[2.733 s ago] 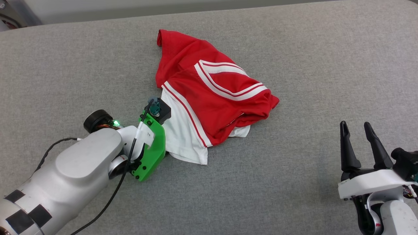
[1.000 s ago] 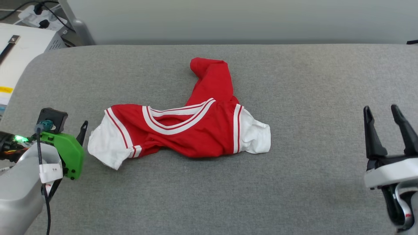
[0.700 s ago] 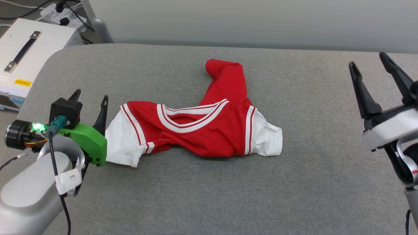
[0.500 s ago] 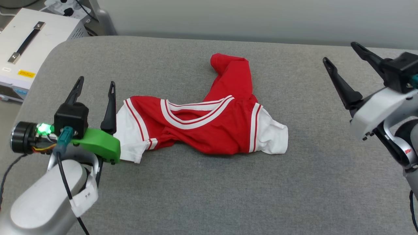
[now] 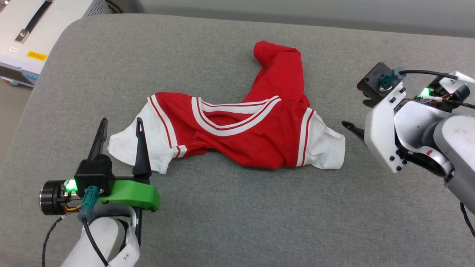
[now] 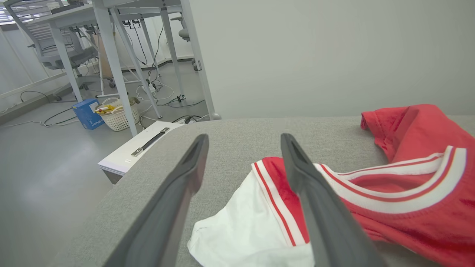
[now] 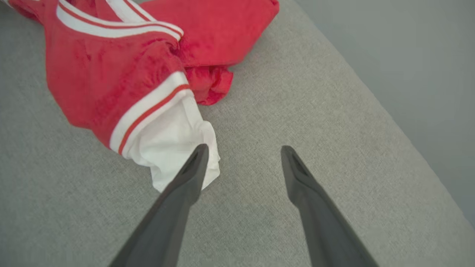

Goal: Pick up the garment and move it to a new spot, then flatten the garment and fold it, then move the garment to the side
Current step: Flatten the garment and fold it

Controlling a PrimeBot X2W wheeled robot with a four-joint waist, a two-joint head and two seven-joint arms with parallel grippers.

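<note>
The garment (image 5: 237, 133), a red jersey with white sleeves and striped trim, lies crumpled on the grey table (image 5: 237, 215), collar up, with one red end trailing toward the far edge. My left gripper (image 5: 121, 124) is open at its left white sleeve (image 5: 152, 133); in the left wrist view the left gripper (image 6: 245, 139) has one finger over the sleeve (image 6: 241, 230). My right gripper (image 5: 352, 118) points at the right white sleeve (image 5: 326, 148). In the right wrist view the right gripper (image 7: 245, 148) is open, one fingertip at the sleeve's end (image 7: 167, 148). Nothing is held.
A white equipment box (image 5: 22, 33) with a black handle stands off the table's rounded far-left corner. In the left wrist view, desk legs (image 6: 111, 66), a basket (image 6: 117, 115) and a blue box (image 6: 86, 113) are on the floor beyond. Bare grey table surrounds the garment.
The head camera has tilted down. My left gripper has drawn back toward the near side. My right arm has swung in and turned its fingers toward the right sleeve. The garment now lies with both white sleeves showing.
</note>
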